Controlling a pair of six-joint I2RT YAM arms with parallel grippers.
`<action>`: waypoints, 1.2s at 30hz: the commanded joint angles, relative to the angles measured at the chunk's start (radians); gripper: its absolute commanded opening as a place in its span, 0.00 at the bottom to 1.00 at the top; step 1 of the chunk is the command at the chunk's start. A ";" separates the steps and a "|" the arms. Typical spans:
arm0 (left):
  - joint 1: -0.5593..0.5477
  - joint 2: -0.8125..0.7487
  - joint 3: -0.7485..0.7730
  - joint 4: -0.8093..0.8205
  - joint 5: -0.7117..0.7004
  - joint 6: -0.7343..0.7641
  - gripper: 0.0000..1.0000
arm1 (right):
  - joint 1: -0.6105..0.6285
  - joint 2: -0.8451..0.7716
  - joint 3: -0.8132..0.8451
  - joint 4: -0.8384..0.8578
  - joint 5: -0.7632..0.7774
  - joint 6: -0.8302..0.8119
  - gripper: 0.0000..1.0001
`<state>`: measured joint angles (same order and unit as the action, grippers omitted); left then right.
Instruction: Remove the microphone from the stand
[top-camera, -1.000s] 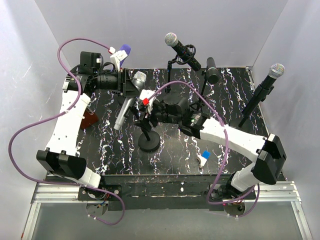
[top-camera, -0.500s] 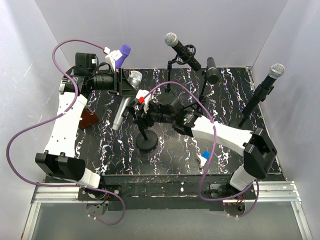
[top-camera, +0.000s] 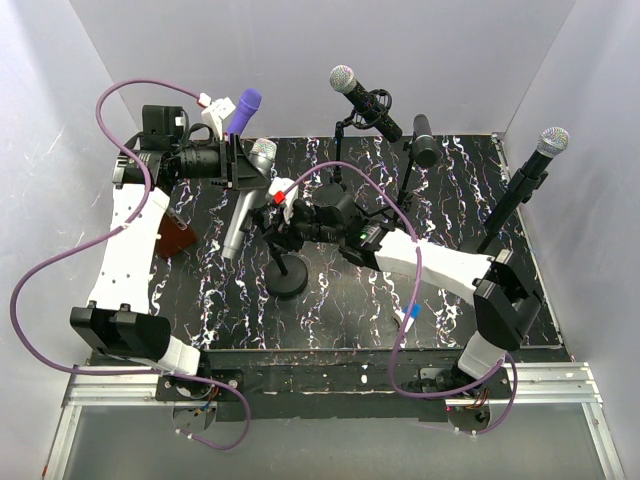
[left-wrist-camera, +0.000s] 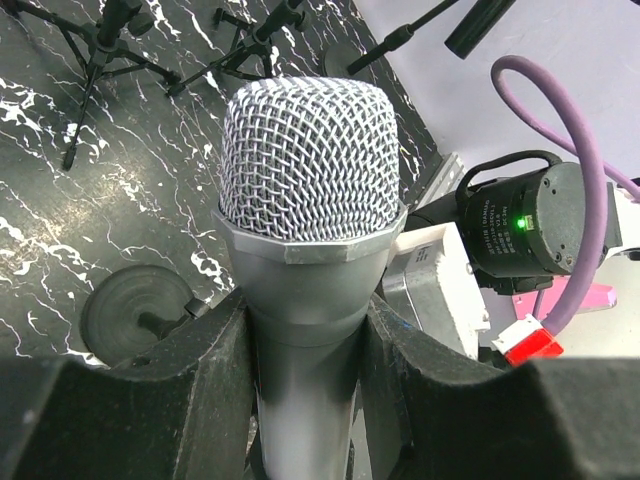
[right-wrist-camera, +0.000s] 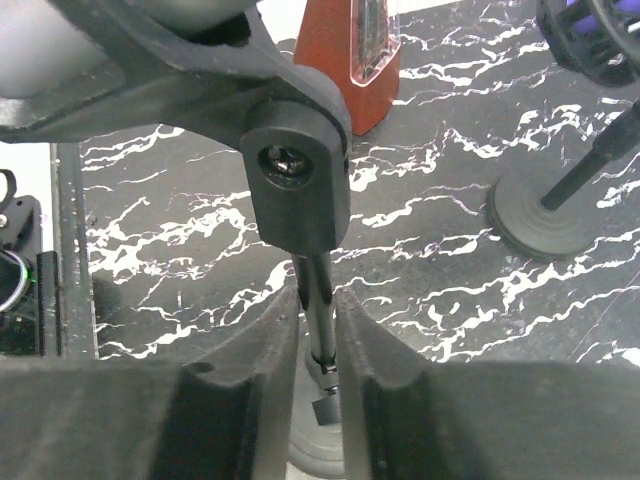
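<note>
A silver microphone (top-camera: 245, 200) with a mesh head (left-wrist-camera: 308, 150) leans over a black stand with a round base (top-camera: 288, 280). My left gripper (top-camera: 240, 168) is shut on the microphone just below its head, with a black finger (left-wrist-camera: 190, 385) on each side of the grey body. My right gripper (top-camera: 280, 226) is closing on the stand's thin pole (right-wrist-camera: 322, 300), just under the black clip (right-wrist-camera: 300, 190). The microphone's lower body lies at the clip; I cannot tell whether it sits in it. The base also shows in the right wrist view (right-wrist-camera: 322, 445).
Three other microphones stand on stands: at the back (top-camera: 345, 80), back right (top-camera: 424, 140) and far right (top-camera: 553, 140). A red-brown block (top-camera: 178, 238) sits by the left arm. A purple-tipped item (top-camera: 248, 100) is at the back left. White walls close in on three sides.
Both grippers have shifted left and a little toward the back, the left keeping its grip and the right closing. The microphone and the stand, base included, have moved left with them, and the right arm reaches further across.
</note>
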<state>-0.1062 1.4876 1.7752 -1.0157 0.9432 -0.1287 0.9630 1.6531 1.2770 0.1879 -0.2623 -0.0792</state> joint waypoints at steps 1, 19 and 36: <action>0.007 -0.059 0.001 0.019 0.071 -0.019 0.00 | -0.007 0.007 0.056 0.096 -0.051 -0.002 0.39; 0.019 -0.032 0.077 0.006 0.072 0.012 0.00 | -0.010 0.051 0.082 0.087 -0.072 0.029 0.01; 0.068 0.085 0.817 0.017 -0.263 0.245 0.00 | -0.053 -0.065 -0.090 0.048 0.006 0.038 0.01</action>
<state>-0.0414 1.5936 2.5256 -0.9188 0.8333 -0.0559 0.9157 1.6169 1.2156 0.2680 -0.2722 -0.0181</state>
